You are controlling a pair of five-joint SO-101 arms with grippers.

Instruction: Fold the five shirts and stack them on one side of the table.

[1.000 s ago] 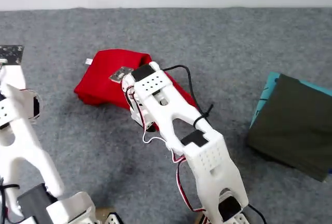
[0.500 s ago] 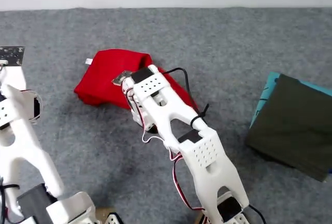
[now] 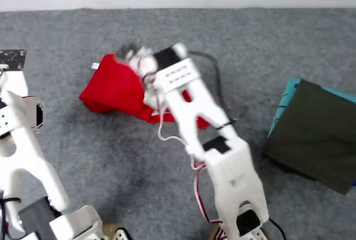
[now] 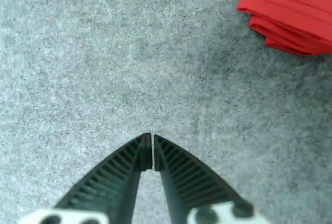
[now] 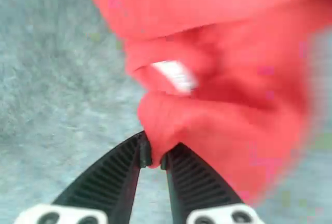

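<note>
Right gripper point(image 5: 154, 159) tight on red shirt point(image 5: 223, 105), close to its white tag point(image 5: 176, 76).

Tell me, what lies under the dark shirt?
A teal shirt lies under the dark shirt, peeking out along two of its edges. The rest of it, and anything further below, is covered.
</note>
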